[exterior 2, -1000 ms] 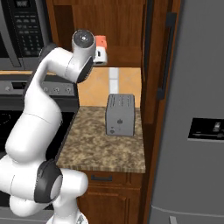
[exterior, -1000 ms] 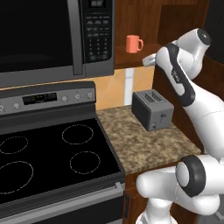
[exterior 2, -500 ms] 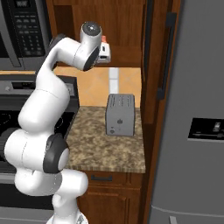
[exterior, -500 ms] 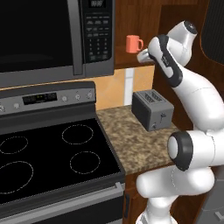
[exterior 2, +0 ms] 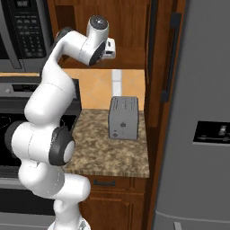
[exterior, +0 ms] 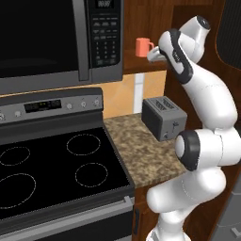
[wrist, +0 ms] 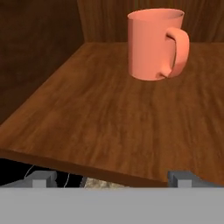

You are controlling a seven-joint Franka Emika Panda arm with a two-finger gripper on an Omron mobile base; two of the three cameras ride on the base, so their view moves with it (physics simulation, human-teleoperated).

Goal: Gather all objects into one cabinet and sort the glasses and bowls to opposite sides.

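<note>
As the left base view is read from left to right, one black microwave is seen at eleven o'clock above one stove. One coral-orange handled mug is stood upright on the shelf of the reddish-brown wooden wall cabinet, at twelve o'clock. The gripper is held just beside it, not touching. One toaster is set on the counter at four o'clock. In the hand view, two fingertips are spread wide apart with nothing held.
</note>
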